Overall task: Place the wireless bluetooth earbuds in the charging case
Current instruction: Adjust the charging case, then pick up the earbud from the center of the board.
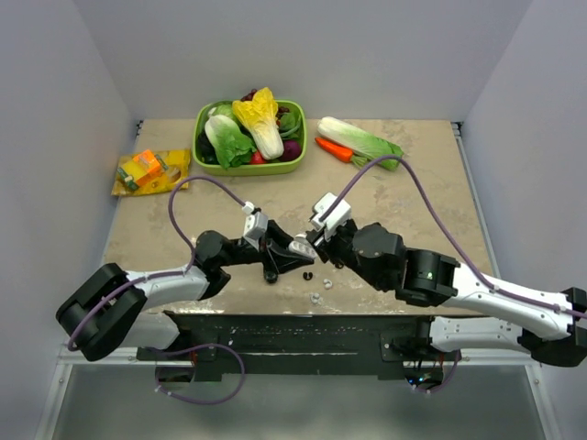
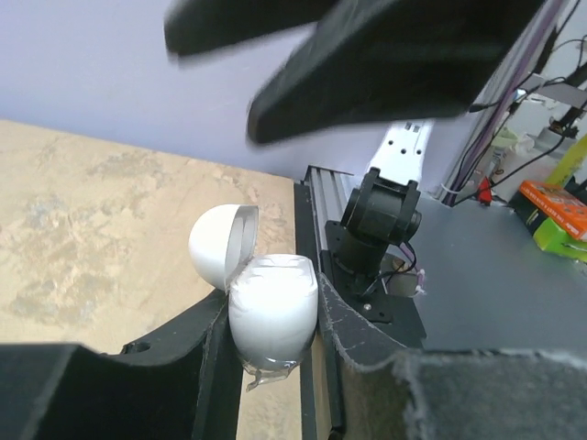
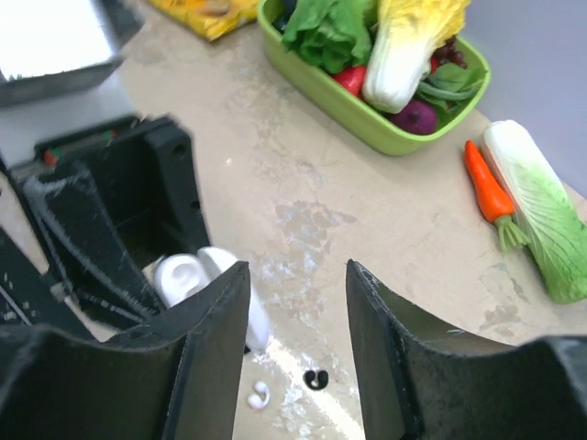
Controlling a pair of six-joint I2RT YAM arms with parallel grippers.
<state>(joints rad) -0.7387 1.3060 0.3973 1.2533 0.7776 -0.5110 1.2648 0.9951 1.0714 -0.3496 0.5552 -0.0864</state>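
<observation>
My left gripper (image 1: 295,247) is shut on the white charging case (image 1: 301,246), held well above the table with its lid open. In the left wrist view the case (image 2: 272,307) sits between the fingers, its lid (image 2: 220,243) swung back to the left. My right gripper (image 1: 319,240) is open and empty, right beside the case (image 3: 183,275). Between its jaws (image 3: 298,302) I see the table with two small things on it. One tiny black earbud (image 3: 315,379) lies on the table below, also in the top view (image 1: 307,273). A small white piece (image 3: 259,396) lies next to it. No second black bud shows clearly.
A green basket (image 1: 248,170) of vegetables stands at the back centre. A cabbage (image 1: 359,139) and a carrot (image 1: 333,148) lie to its right. An orange juice pack (image 1: 147,170) lies at the back left. The black base rail (image 1: 275,325) runs along the near edge.
</observation>
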